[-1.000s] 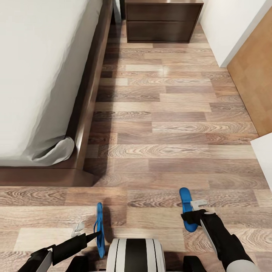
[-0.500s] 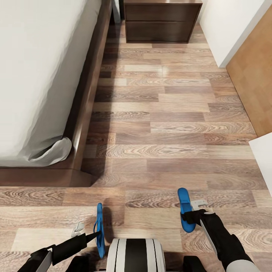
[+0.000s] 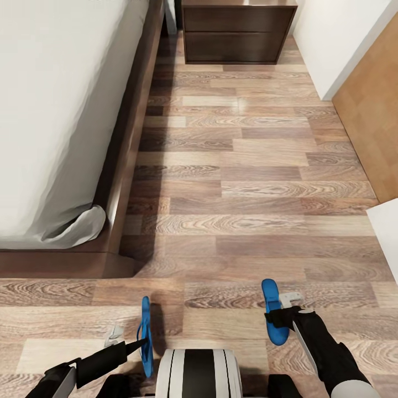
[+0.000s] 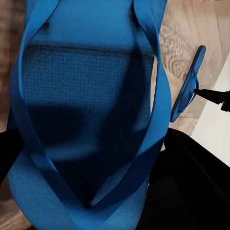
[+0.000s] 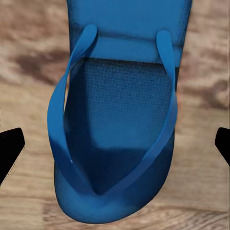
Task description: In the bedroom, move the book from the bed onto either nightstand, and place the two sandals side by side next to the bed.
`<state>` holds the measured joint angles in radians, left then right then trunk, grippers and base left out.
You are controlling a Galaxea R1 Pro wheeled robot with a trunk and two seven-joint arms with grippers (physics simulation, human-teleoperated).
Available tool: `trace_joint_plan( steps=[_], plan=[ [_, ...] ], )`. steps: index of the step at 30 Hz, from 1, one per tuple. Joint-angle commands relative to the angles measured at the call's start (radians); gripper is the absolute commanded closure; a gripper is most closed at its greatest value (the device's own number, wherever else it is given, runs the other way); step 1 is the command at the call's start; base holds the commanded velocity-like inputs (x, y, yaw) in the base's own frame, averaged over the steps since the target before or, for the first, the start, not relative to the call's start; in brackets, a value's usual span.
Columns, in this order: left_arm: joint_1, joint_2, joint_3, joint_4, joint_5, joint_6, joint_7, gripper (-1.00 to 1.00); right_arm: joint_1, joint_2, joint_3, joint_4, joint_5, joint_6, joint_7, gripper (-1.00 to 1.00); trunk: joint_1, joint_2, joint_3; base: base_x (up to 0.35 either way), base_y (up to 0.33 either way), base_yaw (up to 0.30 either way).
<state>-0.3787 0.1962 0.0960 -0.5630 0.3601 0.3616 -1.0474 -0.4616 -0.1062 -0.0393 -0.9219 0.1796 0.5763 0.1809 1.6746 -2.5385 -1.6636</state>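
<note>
One sandal is in the left claw, the other lies on the floor under the right claw, and the bed (image 3: 61,110) is the biggest thing ahead: it lies forward and to the left of the left claw (image 3: 124,340), its long wooden side rail running straight away from the robot. Beyond both claws, at the far end of the open floor (image 3: 249,166) strip, stands the nightstand (image 3: 237,30), close beside the bed's head end. The book is not to be seen from here.

The left claw is clenched on the left sandal (image 3: 145,334), which it carries on edge, long axis pointing forward, parallel to the bed rail. In the left wrist view that sandal (image 4: 86,120) sits right against the camera, straps facing it. The right claw (image 3: 287,309) is open above the right sandal (image 3: 271,309), which lies flat on the floor, also pointing forward; its wrist view shows the sandal (image 5: 120,120) between the dark finger tips.

I judge the left arm to be the nearer to the bed, so the drop spot lies ahead-left of both claws, alongside the rail.

No brand, label or writing can be read anywhere.
</note>
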Motion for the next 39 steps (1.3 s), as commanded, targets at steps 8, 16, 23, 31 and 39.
trace_joint_plan(
  steps=[8,16,23,31,39],
  plan=[
    [0.000,0.000,0.001,0.000,0.005,0.010,-0.003,1.00,0.000,0.000,-0.003,-0.002,0.011,0.004,0.008,-1.00,0.000,0.000,-0.001,0.071,0.000,0.000],
    [0.000,0.000,0.001,0.000,0.005,0.010,-0.003,1.00,0.000,0.000,-0.004,-0.002,0.011,0.004,0.009,-1.00,0.000,0.000,-0.001,0.002,0.000,0.000],
    [0.000,0.002,0.002,0.000,0.006,0.010,-0.009,1.00,0.000,0.000,-0.004,-0.002,0.011,0.004,0.008,-1.00,0.000,0.000,-0.001,0.000,0.000,0.000],
    [0.000,0.076,0.005,-0.002,0.010,0.012,-0.184,1.00,0.000,0.000,-0.004,-0.002,0.011,0.005,0.009,-1.00,0.000,0.000,-0.001,0.000,0.000,0.000],
    [0.000,0.086,0.006,-0.003,0.011,0.013,-0.210,1.00,0.000,0.000,-0.004,-0.002,0.011,0.005,0.009,-1.00,0.000,0.000,-0.001,0.000,0.000,0.000]
  ],
)
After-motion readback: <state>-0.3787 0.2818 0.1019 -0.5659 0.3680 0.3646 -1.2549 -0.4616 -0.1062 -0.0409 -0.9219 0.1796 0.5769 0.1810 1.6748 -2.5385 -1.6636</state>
